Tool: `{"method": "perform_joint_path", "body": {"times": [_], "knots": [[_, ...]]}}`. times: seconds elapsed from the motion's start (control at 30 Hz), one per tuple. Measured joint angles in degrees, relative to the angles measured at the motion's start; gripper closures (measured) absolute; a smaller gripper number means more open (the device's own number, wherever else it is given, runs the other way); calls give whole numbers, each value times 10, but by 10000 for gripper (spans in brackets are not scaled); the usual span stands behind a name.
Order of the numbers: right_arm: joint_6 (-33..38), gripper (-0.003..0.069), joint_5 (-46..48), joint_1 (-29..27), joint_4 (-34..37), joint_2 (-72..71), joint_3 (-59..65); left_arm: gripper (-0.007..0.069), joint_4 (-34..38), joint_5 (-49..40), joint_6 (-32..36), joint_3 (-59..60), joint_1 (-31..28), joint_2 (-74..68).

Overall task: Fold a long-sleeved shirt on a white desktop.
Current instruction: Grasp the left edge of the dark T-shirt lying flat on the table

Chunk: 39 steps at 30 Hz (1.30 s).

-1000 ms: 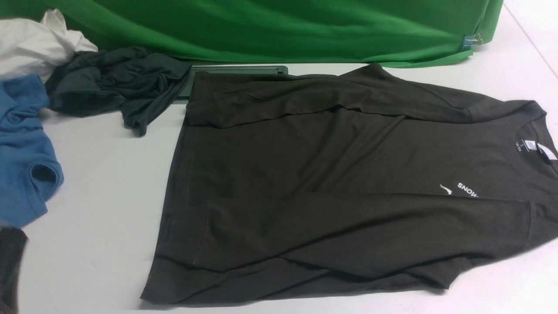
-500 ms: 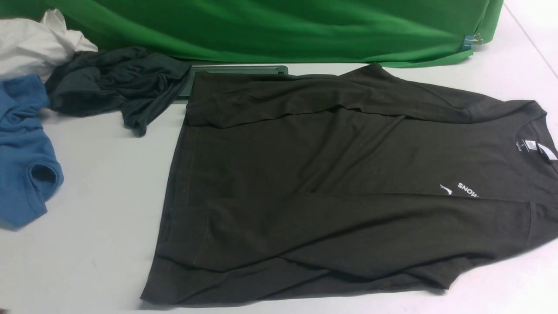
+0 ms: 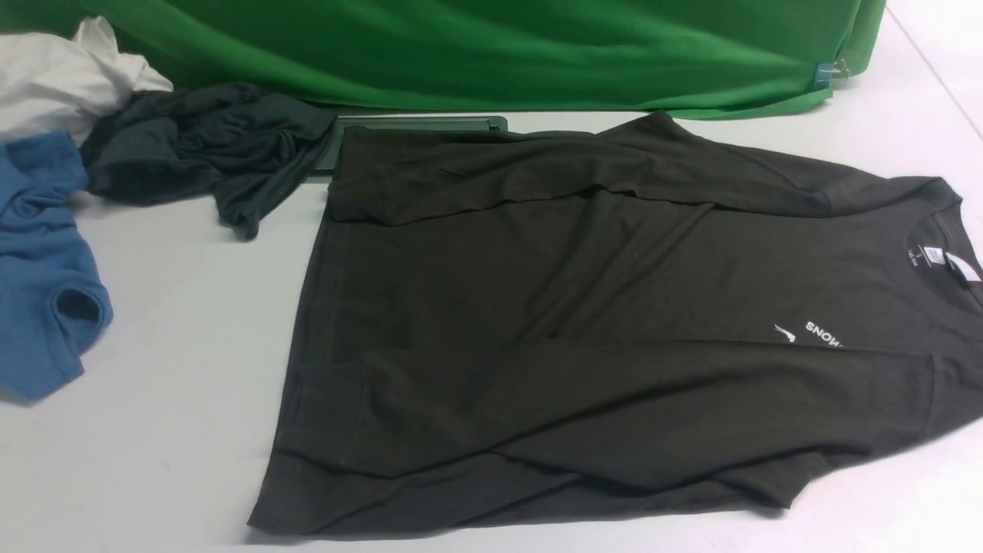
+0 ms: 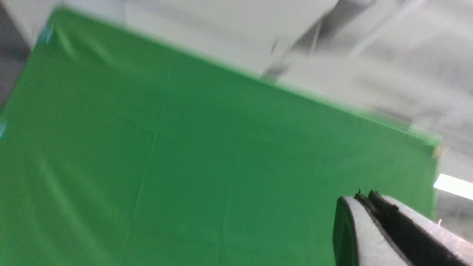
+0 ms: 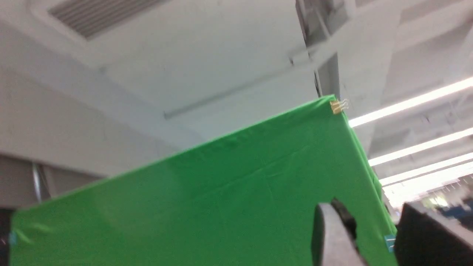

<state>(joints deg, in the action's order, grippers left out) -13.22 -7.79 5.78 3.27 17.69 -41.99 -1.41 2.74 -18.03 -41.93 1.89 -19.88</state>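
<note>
1. Showing the long-sleeved shirt (image 3: 584, 322) spread flat on the white desktop (image 3: 169, 369) in the front view, filling the middle and reaching out to 3 o'clock.
2. Ran its long axis from 9 o'clock to 3 o'clock: hem at 9, collar with the white neck label (image 3: 933, 256) at 3, partly cut off by the frame edge.
3. Had both sleeves laid over the body, one along the 12 o'clock edge and one along the 6 o'clock edge.
4. Showed neither arm in the front view. Pointed both wrist cameras up at the green backdrop (image 3: 491, 54) and the ceiling, so placed the shirt out of sight of both sets of fingers, probably below them.
5. Showed the left gripper (image 4: 364, 197) pressed fully closed, with nothing between its pads.
6. Showed the right gripper (image 5: 369, 221) parted, with only backdrop in the gap and nothing held.
7. Judged the hem end to fall to the left arm and the collar end to the right arm. Could not tell which arm was nearer.
8. Left bare desktop at 8 to 9 o'clock, between the hem and the blue garment (image 3: 38, 269).
9. Crowded the far hem corner at 10 to 11 o'clock, with the charcoal garment (image 3: 200, 146) just beside it and the grey cable hatch (image 3: 418, 123) partly under the shirt's far edge.
10. Left little room at 6 o'clock, where the near edge lay close to the bottom of the frame.
</note>
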Motion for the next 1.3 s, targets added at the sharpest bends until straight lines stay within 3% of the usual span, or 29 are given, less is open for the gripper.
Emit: {"method": "perform_joint_path", "body": {"times": [0.1,0.2,0.23,0.37,0.4,0.53,0.63,0.8,1.07,1.17,1.2,1.3], "knots": [[38,418,90,0,-1,70,-101,605,1,-151,14,-117,0,-103],[77,418,205,0,-1,152,-168,605,34,-306,77,-194,0,-211],[79,418,211,0,-1,156,-170,605,38,-314,82,-197,0,-224],[119,418,362,0,-2,239,-178,605,156,-412,216,-209,11,-334],[122,418,376,0,-2,243,-178,605,161,-415,224,-209,12,-339],[144,418,488,0,-2,300,-161,605,216,-456,380,-200,48,-418],[152,418,538,0,4,329,-132,605,227,-452,434,-200,62,-454],[186,418,562,0,69,355,-74,605,285,-477,449,-200,65,-492],[303,418,561,0,178,356,-25,583,254,-588,492,-200,66,-581],[315,418,556,0,187,356,-21,547,220,-590,530,-200,66,-619],[318,418,552,0,190,356,-21,497,201,-572,542,-200,66,-645],[319,418,551,0,191,356,-21,442,187,-548,557,-200,66,-664]]}}
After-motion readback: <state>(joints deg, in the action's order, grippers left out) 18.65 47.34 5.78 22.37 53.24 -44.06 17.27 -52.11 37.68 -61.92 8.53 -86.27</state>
